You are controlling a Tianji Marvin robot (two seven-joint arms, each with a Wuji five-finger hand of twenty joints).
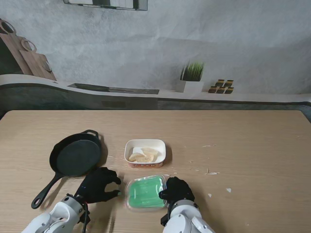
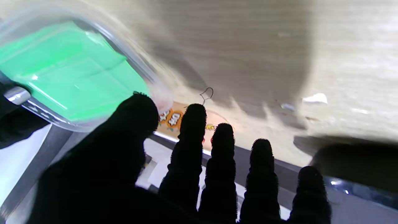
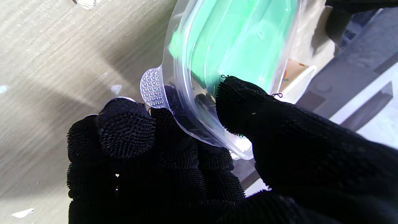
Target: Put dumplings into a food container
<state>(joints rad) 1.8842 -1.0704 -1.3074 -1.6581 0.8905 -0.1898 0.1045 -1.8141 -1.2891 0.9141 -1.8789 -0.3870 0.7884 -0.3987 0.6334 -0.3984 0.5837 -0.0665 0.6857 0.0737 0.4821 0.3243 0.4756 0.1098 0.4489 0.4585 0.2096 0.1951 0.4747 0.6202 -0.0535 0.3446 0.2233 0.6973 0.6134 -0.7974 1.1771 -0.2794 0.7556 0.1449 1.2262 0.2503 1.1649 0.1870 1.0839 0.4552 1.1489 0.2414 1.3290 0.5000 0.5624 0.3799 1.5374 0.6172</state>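
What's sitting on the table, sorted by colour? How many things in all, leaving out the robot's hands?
Black: 1, the frying pan
White: 1, the bowl holding pale dumplings
Green: 1, the clear-lidded food container, gripped at its edge by the right hand
Total: 3 things. The dumplings are counted with their bowl.

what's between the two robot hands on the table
The green food container, seen in the stand view; the right robot hand grips its edge, the left robot hand sits beside it.
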